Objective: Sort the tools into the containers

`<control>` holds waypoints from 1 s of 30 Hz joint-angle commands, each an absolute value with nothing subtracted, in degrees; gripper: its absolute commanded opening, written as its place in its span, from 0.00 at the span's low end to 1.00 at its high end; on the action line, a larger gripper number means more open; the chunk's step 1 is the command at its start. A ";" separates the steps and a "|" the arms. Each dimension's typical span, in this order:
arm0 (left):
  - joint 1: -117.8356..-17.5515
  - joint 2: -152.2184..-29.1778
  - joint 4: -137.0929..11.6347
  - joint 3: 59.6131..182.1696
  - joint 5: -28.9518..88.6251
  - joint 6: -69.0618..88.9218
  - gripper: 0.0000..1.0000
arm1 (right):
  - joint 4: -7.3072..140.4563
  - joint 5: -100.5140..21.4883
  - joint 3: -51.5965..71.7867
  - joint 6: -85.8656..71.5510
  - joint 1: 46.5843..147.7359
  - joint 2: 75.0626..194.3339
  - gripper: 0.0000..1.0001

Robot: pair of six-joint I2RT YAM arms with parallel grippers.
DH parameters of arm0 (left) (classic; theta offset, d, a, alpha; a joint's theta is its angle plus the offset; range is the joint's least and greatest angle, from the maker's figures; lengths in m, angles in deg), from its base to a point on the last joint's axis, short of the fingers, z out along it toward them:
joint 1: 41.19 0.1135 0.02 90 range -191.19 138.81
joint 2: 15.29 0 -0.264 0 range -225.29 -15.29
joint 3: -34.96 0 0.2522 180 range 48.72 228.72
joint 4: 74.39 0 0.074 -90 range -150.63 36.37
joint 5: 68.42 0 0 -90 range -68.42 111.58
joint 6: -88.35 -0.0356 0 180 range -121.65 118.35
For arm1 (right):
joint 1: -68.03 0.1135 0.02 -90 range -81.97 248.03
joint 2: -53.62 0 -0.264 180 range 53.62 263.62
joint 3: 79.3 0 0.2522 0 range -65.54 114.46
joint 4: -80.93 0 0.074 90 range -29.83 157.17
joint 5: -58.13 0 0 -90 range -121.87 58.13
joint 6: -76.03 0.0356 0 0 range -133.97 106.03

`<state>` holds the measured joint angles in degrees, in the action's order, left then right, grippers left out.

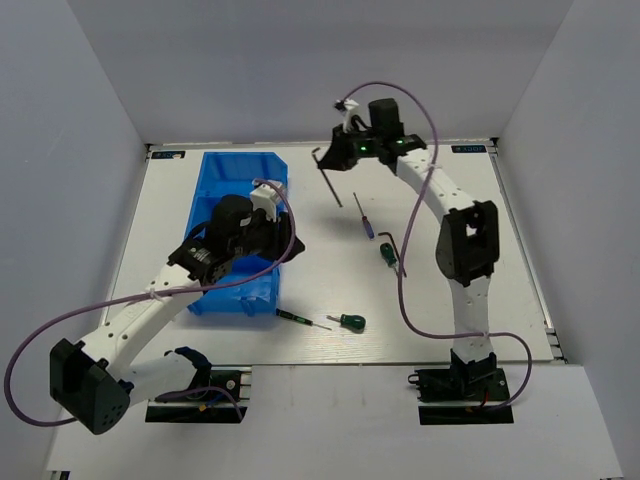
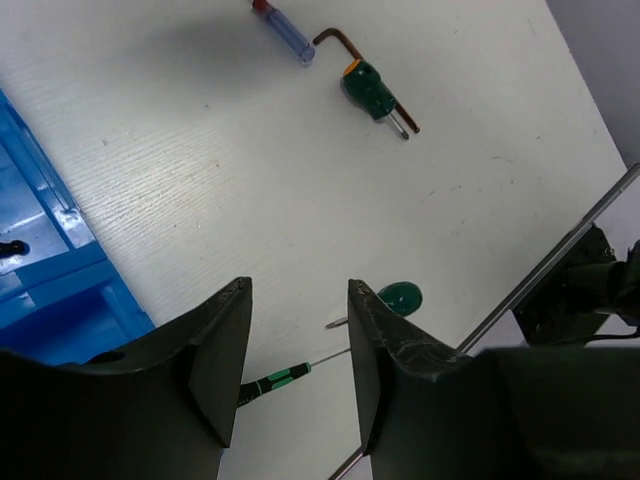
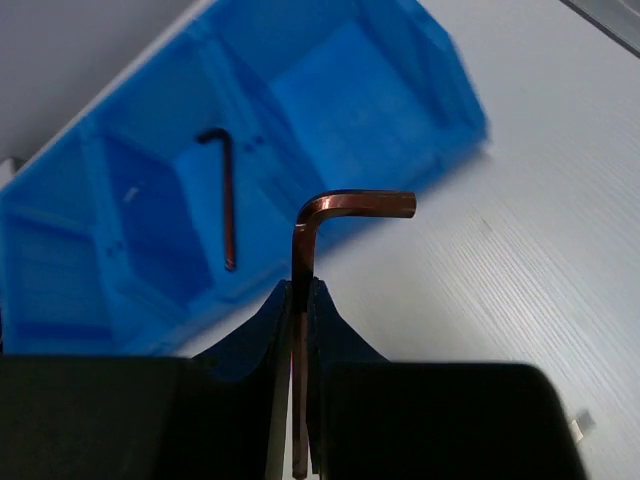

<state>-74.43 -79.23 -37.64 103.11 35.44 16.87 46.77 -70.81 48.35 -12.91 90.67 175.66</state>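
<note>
My right gripper [image 3: 300, 286] is shut on the long arm of a reddish-brown hex key [image 3: 322, 212], whose bent end sticks out past the fingertips. In the top view that hex key [image 1: 328, 178] hangs at the back of the table, right of the blue containers [image 1: 225, 175]. A second hex key [image 3: 228, 205] lies in the middle bin. My left gripper [image 2: 300, 288] stands open and empty above the table beside the bins [image 2: 55, 290]. Below it lie the slim dark screwdriver [image 2: 272, 381] and a green stubby screwdriver [image 2: 401, 296].
A blue-handled screwdriver [image 1: 362, 218] lies mid-table, with another hex key [image 1: 393, 245] and a green-handled screwdriver [image 1: 385, 254] just below it. The slim screwdriver [image 1: 300, 320] and the other green one [image 1: 351, 321] lie near the front edge. Grey walls enclose the table.
</note>
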 commanded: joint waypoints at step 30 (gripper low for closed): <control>-74.68 -66.97 -29.07 108.58 26.67 16.54 0.55 | 67.79 -72.92 56.98 -15.73 110.31 188.28 0.51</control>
<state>-74.43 -67.39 -29.82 106.33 27.75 16.46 67.68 -73.98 56.72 -13.52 111.17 196.42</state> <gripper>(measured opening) 0.557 0.516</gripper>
